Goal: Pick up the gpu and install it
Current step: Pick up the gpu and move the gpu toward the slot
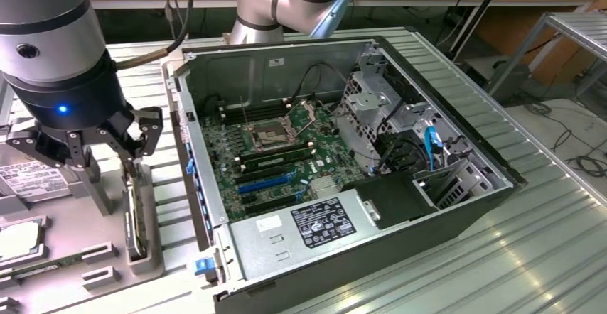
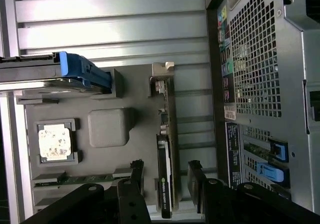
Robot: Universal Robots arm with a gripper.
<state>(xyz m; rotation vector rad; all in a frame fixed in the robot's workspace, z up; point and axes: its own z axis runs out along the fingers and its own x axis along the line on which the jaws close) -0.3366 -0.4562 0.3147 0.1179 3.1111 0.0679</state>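
Note:
The gpu [image 2: 165, 149] stands on edge in a slot of the grey parts tray [image 2: 130, 94], its silver bracket at one end. In the exterior view the gpu [image 1: 136, 218] sits at the left, beside the open computer case [image 1: 455, 186]. My gripper [image 2: 165, 178] is open and low over the card, with one finger [image 2: 135, 181] on each side of it and small gaps between the fingers and the card. The same gripper [image 1: 114, 179] hangs under the grey arm. Inside the case lies the green motherboard [image 1: 275, 147] with blue expansion slots [image 1: 264, 183].
The tray also holds a hard drive [image 1: 33, 180] in a blue-handled carrier [image 2: 75, 72], a processor [image 2: 54, 141] and a green memory stick [image 2: 75, 179]. The case's perforated rear wall [image 2: 255, 64] stands close beside the tray. Ribbed metal table [image 1: 493, 257] surrounds everything.

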